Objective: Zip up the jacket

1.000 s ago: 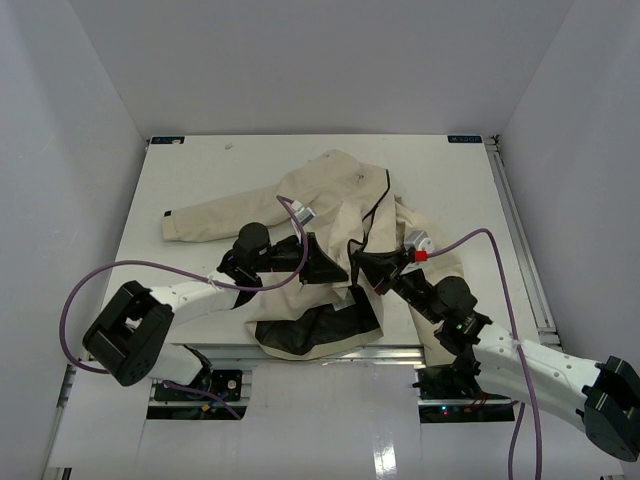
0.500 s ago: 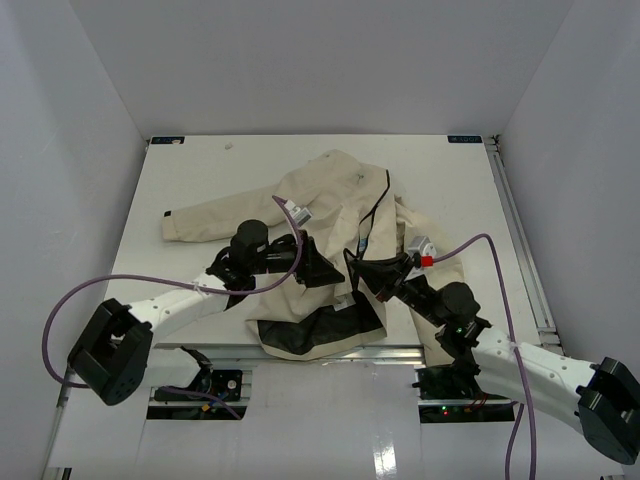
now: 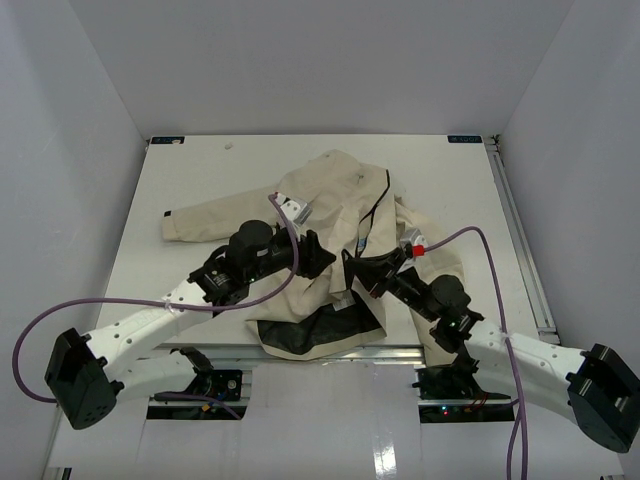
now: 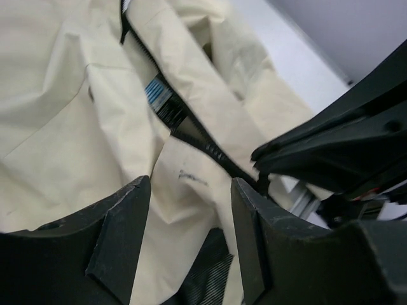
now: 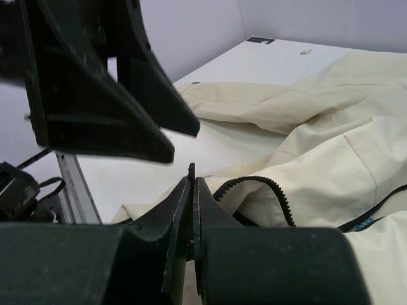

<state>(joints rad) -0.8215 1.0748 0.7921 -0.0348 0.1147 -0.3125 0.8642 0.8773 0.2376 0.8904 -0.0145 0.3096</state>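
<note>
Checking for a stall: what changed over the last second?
Left gripper, jaws open, slid slightly left and forward over the jacket, and its arm stretched out. Right gripper barely shifted and stays shut at the lower zipper edge. The jacket lies much as before, unzipped.

White table, cream jacket across its middle and near edge.

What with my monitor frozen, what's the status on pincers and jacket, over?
Left pincer open over the jacket. Right pincer shut on jacket's lower zipper edge. Zipper undone, front open. Only crowding: the pincers, tips close together.
</note>
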